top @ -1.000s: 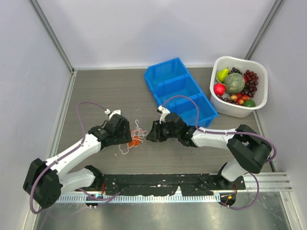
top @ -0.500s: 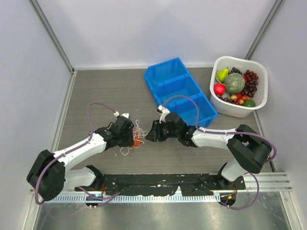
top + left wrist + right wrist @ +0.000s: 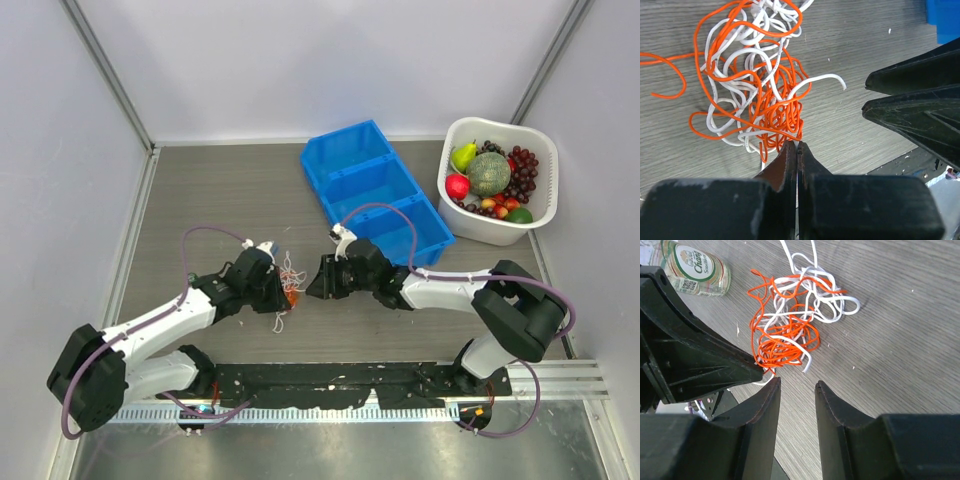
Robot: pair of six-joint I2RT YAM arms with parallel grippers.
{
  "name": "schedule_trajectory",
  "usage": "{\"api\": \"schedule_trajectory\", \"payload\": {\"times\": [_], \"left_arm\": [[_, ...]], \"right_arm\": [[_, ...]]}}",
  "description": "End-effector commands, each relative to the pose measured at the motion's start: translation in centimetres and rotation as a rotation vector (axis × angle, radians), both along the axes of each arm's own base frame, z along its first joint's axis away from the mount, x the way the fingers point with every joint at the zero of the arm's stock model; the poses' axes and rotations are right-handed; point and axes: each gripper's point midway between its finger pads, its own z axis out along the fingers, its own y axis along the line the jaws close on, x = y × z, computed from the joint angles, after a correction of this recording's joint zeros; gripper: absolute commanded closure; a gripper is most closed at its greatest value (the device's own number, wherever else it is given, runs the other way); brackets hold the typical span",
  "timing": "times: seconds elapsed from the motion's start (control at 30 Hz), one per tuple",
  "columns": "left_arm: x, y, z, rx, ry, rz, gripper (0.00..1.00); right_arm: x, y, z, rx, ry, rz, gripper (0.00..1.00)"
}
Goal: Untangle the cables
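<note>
The cables [image 3: 289,275] are a small tangle of thin orange and white cords on the grey table between my two grippers. The left wrist view shows them as a knot [image 3: 760,75] just past my left gripper [image 3: 797,145]. Its jaws are pressed together on the knot's near edge; which strand is pinched cannot be made out. From above, the left gripper [image 3: 285,297] sits at the tangle's lower left. My right gripper [image 3: 797,382] is open with only bare table between its fingers, just short of the cables [image 3: 790,335]. It [image 3: 312,283] points left at the tangle.
A blue divided bin [image 3: 380,195] lies behind the right arm, with a white basket [image 3: 490,232] of fruit at the far right. A small labelled bottle [image 3: 695,272] lies left of the tangle. A black rail [image 3: 330,380] runs along the near edge.
My left gripper has slid right to the tangle's edge and shut there. The cords have bunched and shifted slightly. The right gripper has hardly moved.
</note>
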Motion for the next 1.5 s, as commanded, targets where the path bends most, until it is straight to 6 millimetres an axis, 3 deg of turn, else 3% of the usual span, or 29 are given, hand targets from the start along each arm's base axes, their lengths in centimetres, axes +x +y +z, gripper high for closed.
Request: {"api": "schedule_trajectory", "payload": {"times": [0.0, 0.13, 0.23, 0.3, 0.43, 0.5, 0.6, 0.67, 0.73, 0.8, 0.9, 1.03, 1.13, 1.47], "left_arm": [[0.5, -1.6, 2.4, -0.076, -0.034, -0.026, 1.0], [0.3, -2.2, 5.0, -0.147, -0.078, -0.05, 1.0], [0.3, -2.4, 5.7, -0.176, -0.097, -0.054, 0.86], [0.2, -2.8, 5.3, -0.19, -0.088, -0.062, 0.83], [0.2, -3.8, 3.5, -0.231, -0.035, -0.05, 0.99], [0.1, -3.9, 2.9, -0.23, -0.021, -0.04, 1.0], [0.3, -3.9, 3.8, -0.243, -0.057, -0.039, 1.0], [0.5, -3.3, 5.0, -0.238, -0.105, -0.037, 0.99], [1.0, -1.9, 6.1, -0.194, -0.159, 0.007, 0.85], [2.0, 0.9, 7.2, -0.105, -0.234, 0.112, 0.58], [2.5, 4.2, 9.3, -0.024, -0.314, 0.227, 0.42], [2.6, 7.4, 12.0, 0.036, -0.393, 0.324, 0.37], [2.3, 8.2, 13.0, 0.037, -0.419, 0.342, 0.34], [1.5, 7.9, 11.9, 0.015, -0.395, 0.321, 0.27]], "right_arm": [[-0.4, 0.8, 1.9, 0.075, -0.037, 0.028, 0.61], [-1.4, 2.0, 2.3, 0.1, -0.039, 0.078, 0.6], [-1.5, 2.8, 2.8, 0.115, -0.047, 0.089, 0.59], [-1.4, 3.0, 2.7, 0.116, -0.038, 0.079, 0.59], [-1.1, 2.6, 2.6, 0.11, -0.038, 0.049, 0.59], [-0.8, 1.7, 2.4, 0.085, -0.049, 0.002, 0.59], [-1.2, 0.3, 1.9, 0.052, -0.06, -0.016, 0.59], [-2.1, 0.4, 2.3, 0.058, -0.086, 0.009, 0.58], [-3.5, 1.3, 2.2, 0.048, -0.106, 0.036, 0.58], [-5.9, 3.1, 2.2, 0.065, -0.119, 0.08, 0.58], [-7.6, 5.5, 1.7, 0.071, -0.155, 0.108, 0.58], [-7.5, 8.7, 1.0, -0.011, -0.229, 0.074, 0.58], [-6.3, 9.0, -0.2, -0.062, -0.249, 0.018, 0.58], [-6.1, 12.1, -2.6, -0.091, -0.249, 0.075, 0.63]]}}
